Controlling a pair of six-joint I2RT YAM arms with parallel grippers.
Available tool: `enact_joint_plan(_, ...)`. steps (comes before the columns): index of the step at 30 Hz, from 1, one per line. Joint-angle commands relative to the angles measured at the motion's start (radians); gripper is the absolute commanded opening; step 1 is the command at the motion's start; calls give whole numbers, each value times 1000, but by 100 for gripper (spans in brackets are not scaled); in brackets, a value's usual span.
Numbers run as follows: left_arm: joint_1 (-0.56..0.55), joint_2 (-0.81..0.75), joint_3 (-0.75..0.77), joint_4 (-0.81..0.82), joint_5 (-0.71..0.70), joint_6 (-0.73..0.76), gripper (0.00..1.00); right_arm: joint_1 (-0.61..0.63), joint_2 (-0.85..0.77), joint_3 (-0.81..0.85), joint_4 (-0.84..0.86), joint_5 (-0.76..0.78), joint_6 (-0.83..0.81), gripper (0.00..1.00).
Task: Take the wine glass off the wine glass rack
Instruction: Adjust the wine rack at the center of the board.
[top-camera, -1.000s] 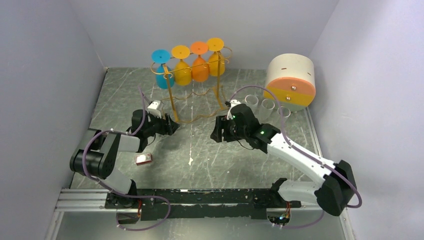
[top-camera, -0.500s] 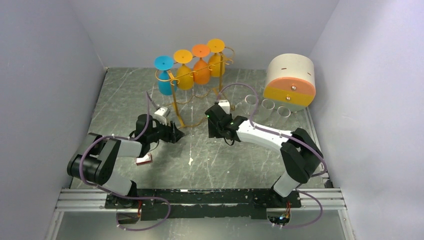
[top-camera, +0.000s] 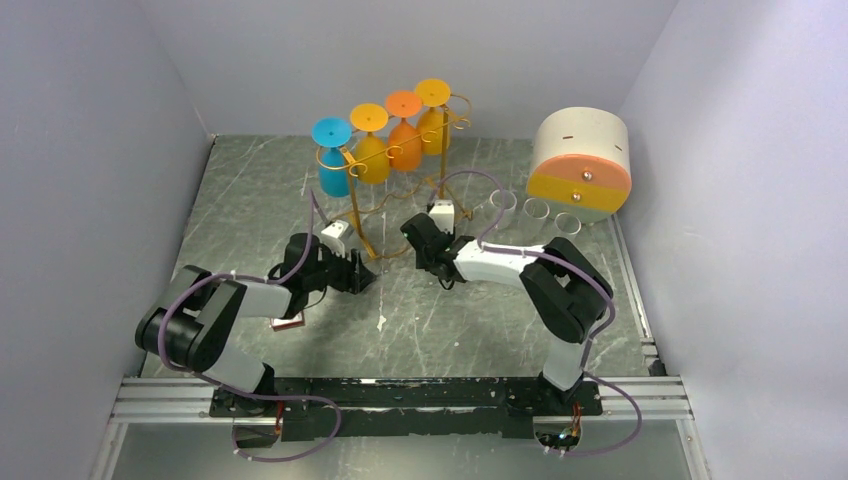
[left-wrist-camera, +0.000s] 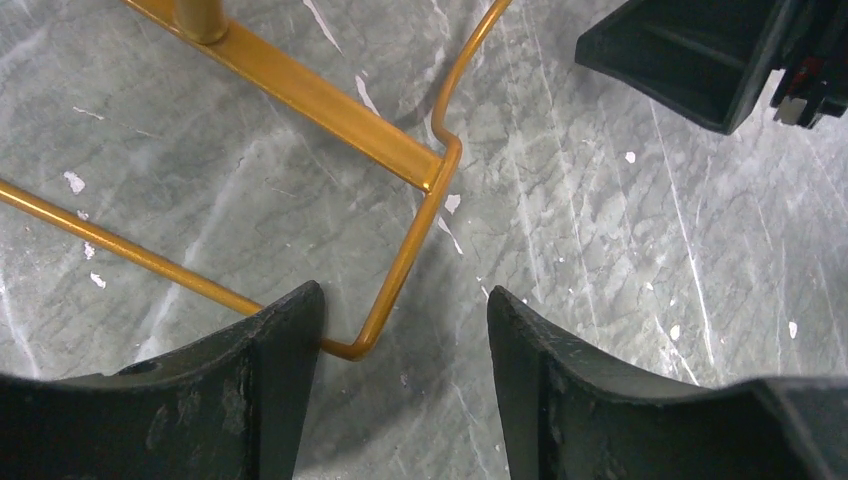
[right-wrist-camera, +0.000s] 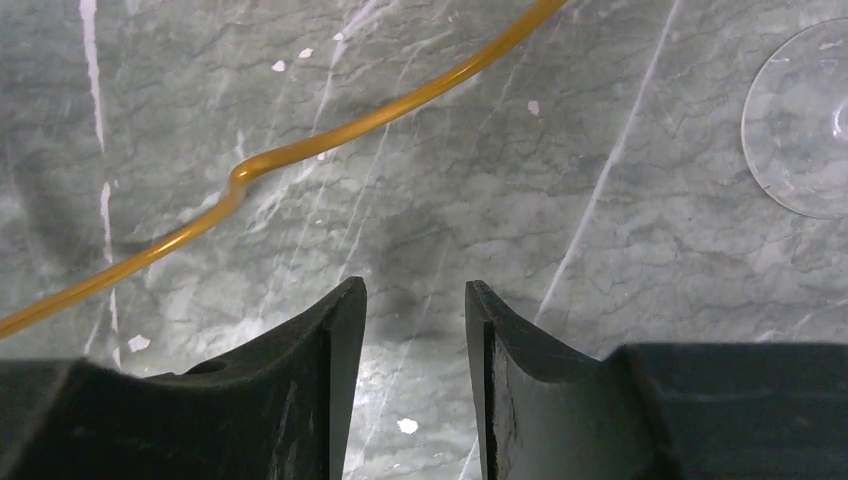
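I see the gold wire wine glass rack (left-wrist-camera: 330, 108) standing upright ahead of me. Four wine glasses (top-camera: 403, 140) hang upside down: blue, yellow, orange, yellow.

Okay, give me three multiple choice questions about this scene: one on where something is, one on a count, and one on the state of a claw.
1. Where is the left claw?
A. At a corner of the wine glass rack's wire base.
B. Up at the rack's top hooks.
C. Back by its own base.

2. How many coloured wine glasses hang on the rack?
A. Two.
B. Four.
C. Six.

3. How does the right claw stand?
A. Shut on a glass stem.
B. Shut on the rack's wire.
C. Open, with nothing between its jaws.

Answers:
1 A: its wrist view shows the base's bent corner between its open jaws.
2 B: one blue, two yellow and one orange hang in a row.
3 C: its wrist view shows only table in the gap, with the wire further ahead.
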Motion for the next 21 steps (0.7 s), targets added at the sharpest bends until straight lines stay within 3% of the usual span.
enact_joint_plan(1,-20,-20,-5,-20,-24,2,65,-26,1,-20,100,53,14,45)
enact_joint_plan(5,-41,-18,-14,2,-33,15,63,-48,53,11,145,22,-38,45)
enact_joint_plan(8,-56,8,-4,12,-44,40,62,-52,57,-69,332,-18,-105,44)
enact_joint_plan(21,-150,2,-58,82,-70,47,61,-55,160,19,364,-121,-225,45)
